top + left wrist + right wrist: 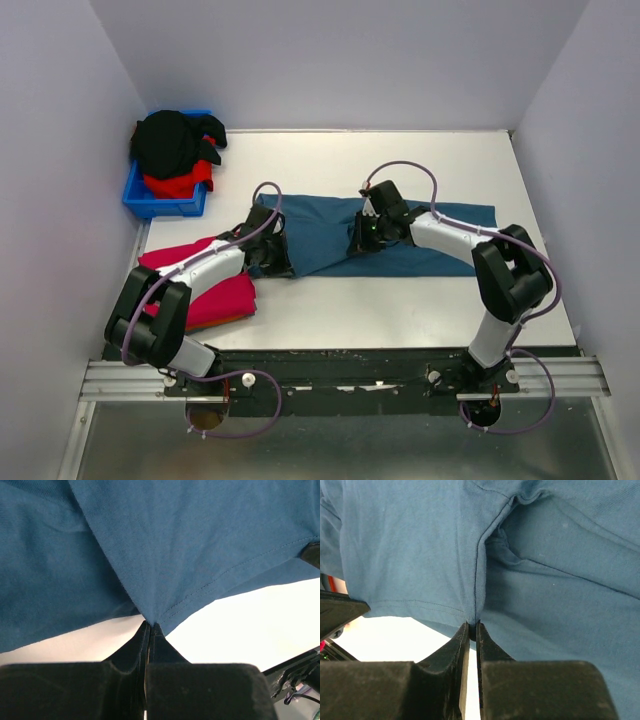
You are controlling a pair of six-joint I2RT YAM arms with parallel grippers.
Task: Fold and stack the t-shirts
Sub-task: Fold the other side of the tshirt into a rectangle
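Nearest you, at the left of the table (400, 310), a crimson-pink t-shirt (222, 290) lies folded flat, partly under your left arm.

Just beyond it, your left gripper (150, 625) sits at the left end of the teal-blue t-shirt (430, 235). Its jaws are pressed together, with the stitched hem of the teal cloth pinched at their tips.

Your right gripper (472, 625) is near the middle of the same shirt, at its near edge. Its jaws stand narrow, with only a thin slit between them, and a small fold of teal cloth at a seam is caught at their tips.

The teal-blue shirt is spread across the middle of the table, running left to right, creased between the two grippers.

Farthest away, in the back left corner, a small blue bin (135, 197) holds a heaped black t-shirt (165, 140) on top of a red t-shirt (178, 185).
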